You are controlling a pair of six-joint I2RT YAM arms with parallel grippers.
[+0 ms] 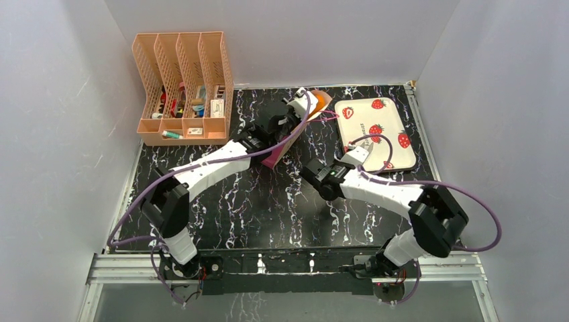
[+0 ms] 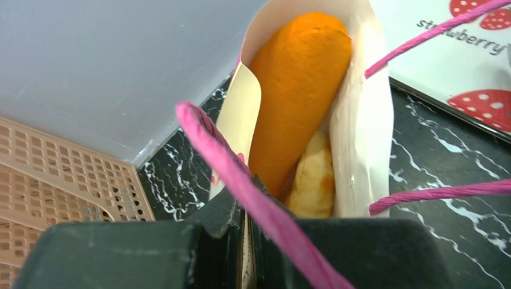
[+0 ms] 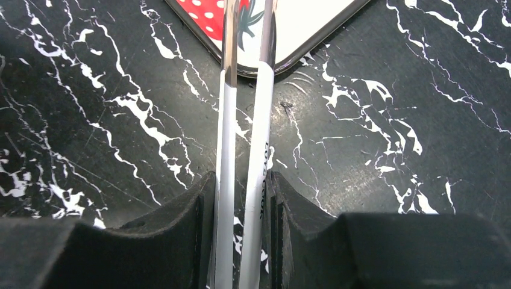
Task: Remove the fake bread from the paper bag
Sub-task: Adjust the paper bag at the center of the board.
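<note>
The paper bag [image 2: 361, 138] is seen as matt paper, the fake bread [image 2: 295, 90] as rough, the tongs [image 3: 262, 132] as polished metal.

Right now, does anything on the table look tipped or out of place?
The tan-and-maroon paper bag is tipped over, not upright, its rim pinched by the left end effector; an orange fake bread loaf lies at its mouth. The right end effector grips metal tongs.

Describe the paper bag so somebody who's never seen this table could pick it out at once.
On the black marble table, look to the far edge, between the peach file rack and the strawberry tray. The paper bag is tilted there, its rim pinched by the left fingers. Nothing else has pink string handles or an orange bread showing in its mouth.
</note>
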